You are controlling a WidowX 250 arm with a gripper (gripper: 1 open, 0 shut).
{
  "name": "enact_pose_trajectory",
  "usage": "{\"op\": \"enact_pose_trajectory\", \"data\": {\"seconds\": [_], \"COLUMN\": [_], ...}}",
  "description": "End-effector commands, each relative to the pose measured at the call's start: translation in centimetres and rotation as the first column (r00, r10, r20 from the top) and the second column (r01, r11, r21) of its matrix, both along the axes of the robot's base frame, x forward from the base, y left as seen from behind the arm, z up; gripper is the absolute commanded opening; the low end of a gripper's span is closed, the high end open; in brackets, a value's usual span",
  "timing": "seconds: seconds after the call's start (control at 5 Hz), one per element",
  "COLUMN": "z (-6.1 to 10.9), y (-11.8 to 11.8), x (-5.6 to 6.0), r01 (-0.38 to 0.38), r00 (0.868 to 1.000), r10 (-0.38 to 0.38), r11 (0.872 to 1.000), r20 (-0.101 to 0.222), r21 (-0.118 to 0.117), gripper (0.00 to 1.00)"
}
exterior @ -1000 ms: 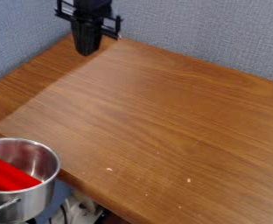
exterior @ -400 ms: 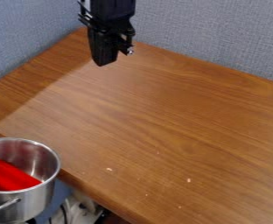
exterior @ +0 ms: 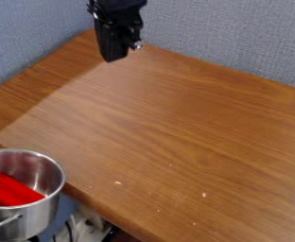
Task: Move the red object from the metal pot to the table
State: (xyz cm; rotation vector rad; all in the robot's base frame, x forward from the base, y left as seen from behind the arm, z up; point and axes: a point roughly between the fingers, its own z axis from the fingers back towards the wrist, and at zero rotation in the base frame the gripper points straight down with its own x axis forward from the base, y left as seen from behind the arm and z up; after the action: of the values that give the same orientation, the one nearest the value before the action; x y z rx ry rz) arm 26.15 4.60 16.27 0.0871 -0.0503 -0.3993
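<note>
At the 12 o'clock edge of the view, above the far end of the table:
Gripper (exterior: 113,55): black, pointing straight down, fingers pressed together with no gap between them; nothing is held in them.
Gripper clearance: the tips hang above the tabletop, not touching it; nothing lies directly beneath them except bare wood.
Gripper mount: a black block with small side brackets sits directly above the fingers and runs out of view at the top edge.
Backdrop: a blue-grey textured wall (exterior: 226,38) stands behind the gripper, from 10 o'clock round to 2 o'clock.
Table (exterior: 176,132): medium-brown wood grain, filling the centre of the view; a few small pale specks (exterior: 120,182) lie toward 6 o'clock near the front edge.
Metal pot (exterior: 37,216): shiny silver, cylindrical, upright, at 7 o'clock in the lower left corner; partly cut off by the frame edge, well apart from the gripper.
Red object (exterior: 8,189): bright red, elongated, lying inside the metal pot against its left inner side; part of it is cropped by the left edge.
Below the table edge: at 6 o'clock, unclear pale and dark shapes; cannot tell what they are.
</note>
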Motion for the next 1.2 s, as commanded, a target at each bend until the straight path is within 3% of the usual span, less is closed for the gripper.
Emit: {"op": "enact_pose_trajectory", "data": {"seconds": [0.0, 0.2, 0.4, 0.6, 1.0], "z": [0.6, 0.1, -0.1, -0.1, -1.2], "y": [-1.8, -3.2, -3.8, -5.2, -10.5], "x": [-1.8, -3.8, -4.8, -3.6, 0.4], "r01": [-0.044, 0.019, 0.021, 0.032, 0.112], "r00": [0.999, 1.0, 1.0, 0.999, 0.993], "r10": [0.044, -0.018, -0.02, -0.032, -0.113], "r11": [0.999, 0.999, 0.999, 0.999, 0.993], "r20": [0.017, 0.014, 0.01, -0.003, -0.019], "r21": [-0.016, -0.034, -0.046, -0.044, -0.044], "gripper": [0.0, 0.0, 0.0, 0.0, 0.0]}}
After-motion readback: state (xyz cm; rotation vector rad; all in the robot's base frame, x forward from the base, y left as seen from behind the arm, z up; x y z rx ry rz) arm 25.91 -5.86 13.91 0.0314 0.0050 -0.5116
